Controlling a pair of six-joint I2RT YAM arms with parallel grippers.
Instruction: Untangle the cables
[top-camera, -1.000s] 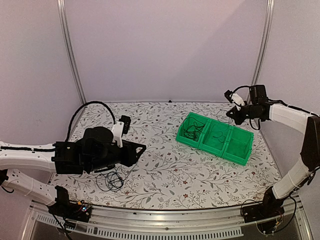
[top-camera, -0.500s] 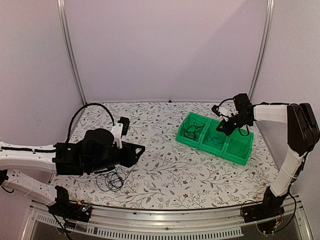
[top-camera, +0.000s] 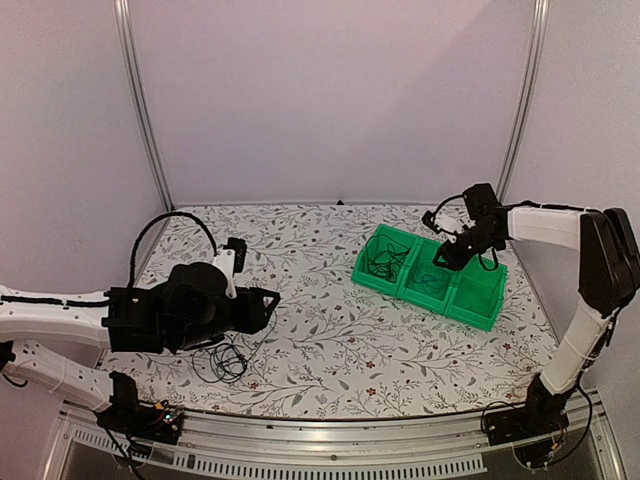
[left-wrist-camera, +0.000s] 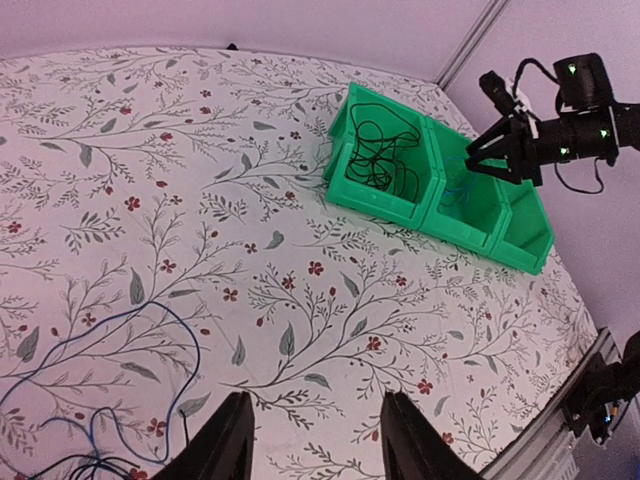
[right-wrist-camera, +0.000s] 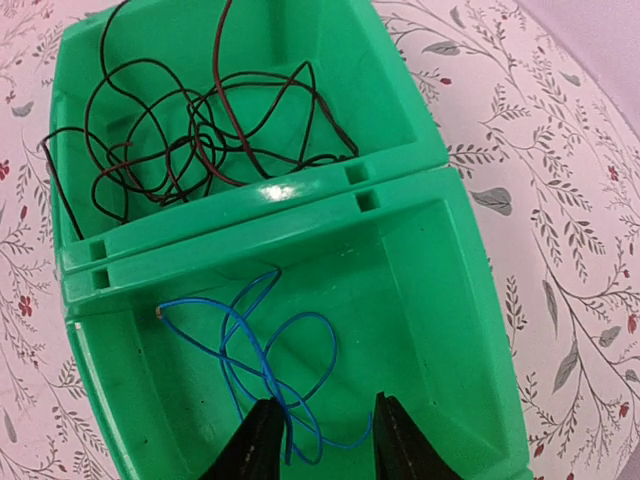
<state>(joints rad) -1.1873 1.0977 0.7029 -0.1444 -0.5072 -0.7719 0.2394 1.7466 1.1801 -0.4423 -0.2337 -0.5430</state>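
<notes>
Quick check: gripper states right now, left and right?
Left gripper: open, holding nothing.
Right gripper: open above the green bin, with a blue wire running into the gap but not clamped.

White arm links (top-camera: 545, 222) with black joints (top-camera: 195, 295) and a black corrugated hose (top-camera: 152, 226)

Black cables (right-wrist-camera: 190, 130) lie tangled in one bin (right-wrist-camera: 270, 195) compartment, a blue cable (right-wrist-camera: 262, 372) looped in the next.
</notes>
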